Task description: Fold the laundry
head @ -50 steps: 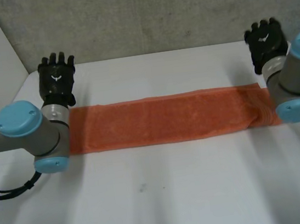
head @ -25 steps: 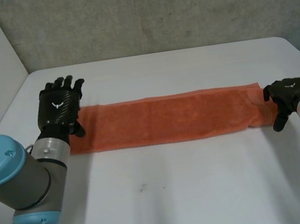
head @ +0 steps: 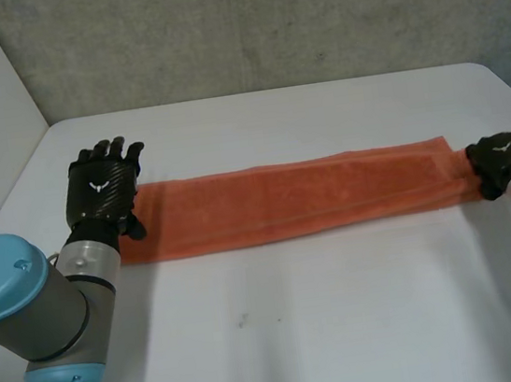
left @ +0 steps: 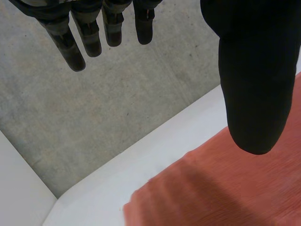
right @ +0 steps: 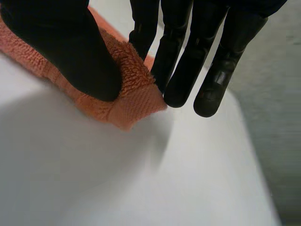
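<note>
As right hand (head: 502, 158) pinches, towel (head: 294, 198) spans left-right

Grey arms (head: 85, 270), light-blue caps (head: 8, 275); black left hand (head: 106, 199) and right hand (head: 501, 160) carry white emblems (head: 96, 185).

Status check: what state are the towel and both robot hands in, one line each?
towel: folded into a long strip, lying flat on the table.
left robot hand: open, fingers straight, over the towel's left end.
right robot hand: shut on the towel's right end.
</note>
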Available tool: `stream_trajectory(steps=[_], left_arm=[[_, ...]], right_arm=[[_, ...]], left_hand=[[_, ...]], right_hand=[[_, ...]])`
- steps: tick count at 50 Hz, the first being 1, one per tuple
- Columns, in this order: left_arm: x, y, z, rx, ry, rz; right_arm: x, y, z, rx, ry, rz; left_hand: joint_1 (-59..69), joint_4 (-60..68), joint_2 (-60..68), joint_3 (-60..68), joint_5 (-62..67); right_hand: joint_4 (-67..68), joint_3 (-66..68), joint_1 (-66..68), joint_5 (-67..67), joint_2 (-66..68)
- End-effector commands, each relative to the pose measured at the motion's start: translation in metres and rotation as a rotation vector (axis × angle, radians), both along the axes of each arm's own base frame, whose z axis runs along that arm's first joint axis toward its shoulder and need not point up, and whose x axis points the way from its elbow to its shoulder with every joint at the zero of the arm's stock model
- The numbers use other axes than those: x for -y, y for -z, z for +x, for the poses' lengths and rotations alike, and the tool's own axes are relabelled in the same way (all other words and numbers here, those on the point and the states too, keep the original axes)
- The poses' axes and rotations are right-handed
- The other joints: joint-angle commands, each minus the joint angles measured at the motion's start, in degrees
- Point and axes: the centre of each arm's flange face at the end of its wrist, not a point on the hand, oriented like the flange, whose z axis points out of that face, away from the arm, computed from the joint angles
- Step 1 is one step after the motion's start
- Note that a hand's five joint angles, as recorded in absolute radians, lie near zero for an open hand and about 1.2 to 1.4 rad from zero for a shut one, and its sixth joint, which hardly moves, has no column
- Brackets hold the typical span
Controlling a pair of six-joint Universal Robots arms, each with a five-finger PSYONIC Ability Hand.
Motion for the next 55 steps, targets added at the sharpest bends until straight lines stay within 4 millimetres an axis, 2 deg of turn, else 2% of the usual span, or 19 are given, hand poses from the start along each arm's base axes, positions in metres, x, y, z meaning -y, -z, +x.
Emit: stream_trajectory(steps=[1,5,12,14,17,19,20,21,22,25,27,28,30,36,38,40,44,49,55], left_arm=[[0.0,0.0,0.001,0.0,-0.004,0.004],[-0.001,-0.001,0.001,-0.001,-0.002,0.003],[-0.004,0.001,0.0,0.002,0.003,0.009],[-0.004,0.0,0.0,0.001,0.004,0.007],[-0.004,0.0,-0.001,0.0,0.004,0.006],[-0.005,0.0,0.0,0.001,0.004,0.007],[-0.005,0.0,0.0,0.001,0.004,0.007],[-0.005,0.0,0.0,0.001,-0.002,0.009],[-0.005,0.0,0.0,0.001,-0.002,0.009],[-0.005,0.001,0.002,0.001,-0.017,0.01],[-0.004,0.001,0.003,0.001,-0.024,0.011],[-0.004,0.001,0.003,0.001,-0.024,0.011],[-0.005,0.001,0.003,0.002,-0.024,0.013],[-0.005,0.001,0.002,0.002,-0.022,0.013],[-0.006,0.001,0.001,0.001,-0.017,0.014],[-0.007,0.001,0.0,0.0,-0.011,0.012],[-0.01,-0.003,-0.008,-0.006,0.015,-0.002],[-0.015,-0.019,-0.028,-0.028,0.075,-0.054],[-0.017,-0.034,-0.059,-0.076,0.161,-0.105]], right_arm=[[0.031,-0.024,-0.056,-0.222,0.17,-0.128],[0.043,-0.035,-0.088,-0.423,0.261,-0.143],[0.05,-0.057,-0.071,-0.43,0.24,-0.234],[0.042,-0.084,-0.011,-0.343,0.123,-0.339],[0.034,-0.095,0.023,-0.296,0.04,-0.393],[0.012,-0.105,0.087,-0.212,-0.155,-0.468],[0.011,-0.105,0.087,-0.212,-0.156,-0.469],[-0.003,-0.104,0.115,-0.184,-0.263,-0.491],[-0.022,-0.101,0.146,-0.157,-0.393,-0.513],[-0.045,-0.094,0.178,-0.131,-0.534,-0.519],[-0.098,-0.068,0.231,-0.084,-0.803,-0.496],[-0.098,-0.068,0.232,-0.084,-0.804,-0.496],[-0.136,-0.038,0.259,-0.063,-0.972,-0.441],[-0.16,0.004,0.271,-0.082,-1.042,-0.344],[-0.158,0.009,0.269,-0.106,-1.005,-0.327],[-0.152,0.002,0.265,-0.112,-0.949,-0.331],[-0.142,-0.032,0.256,-0.094,-0.814,-0.369],[-0.112,-0.067,0.208,0.129,-0.567,-0.28],[-0.109,-0.074,0.17,0.265,-0.445,-0.136]], left_hand=[[-0.3,0.3,0.6,0.4,-1.8],[-0.3,0.3,0.6,0.4,-1.8],[-0.3,0.3,0.6,0.4,-1.8],[-0.3,0.3,0.6,0.4,-1.8],[-0.3,0.3,0.6,0.4,-1.8],[-0.3,0.3,0.6,0.4,-1.8],[-0.3,0.3,0.6,0.4,-1.8],[-0.3,0.3,0.6,0.4,-1.8],[-0.3,0.3,0.6,0.4,-1.8],[-0.3,0.3,0.6,0.4,-1.8],[-0.3,0.3,0.6,0.4,-1.8],[-0.3,0.3,0.6,0.4,-1.8],[-0.3,0.3,0.6,0.4,-1.8],[-0.3,0.3,0.6,0.4,-1.8],[-0.3,0.3,0.6,0.4,-1.8],[-0.3,0.3,0.6,0.4,-1.8],[-0.3,0.3,0.6,0.4,-1.8],[-0.3,0.3,0.6,0.4,-1.8],[-0.3,0.3,0.6,0.4,-1.8]], right_hand=[[11.8,12.7,24.9,14.7,12.2],[11.8,12.7,24.9,14.7,12.2],[11.8,12.7,24.9,14.7,12.2],[11.8,12.7,24.9,14.7,12.2],[11.8,12.7,24.9,14.7,12.2],[11.8,12.7,24.9,14.7,12.2],[11.8,12.7,24.9,14.7,12.2],[11.8,12.7,24.9,14.7,12.2],[11.8,12.7,24.9,14.7,12.2],[11.8,12.7,24.9,14.7,12.2],[11.8,12.7,24.9,14.7,12.2],[11.8,12.7,24.9,14.7,12.2],[11.8,12.7,24.9,14.7,12.2],[11.8,12.7,24.9,14.7,12.2],[-44.6,-43.6,-31.5,-41.7,-44.1],[-58.2,-57.3,-45.1,-55.3,-57.8],[-58.2,-57.3,-45.1,-55.3,-57.8],[-58.2,-57.3,-45.1,-55.3,-57.8],[-58.2,-57.3,-45.1,-55.3,-57.8]])
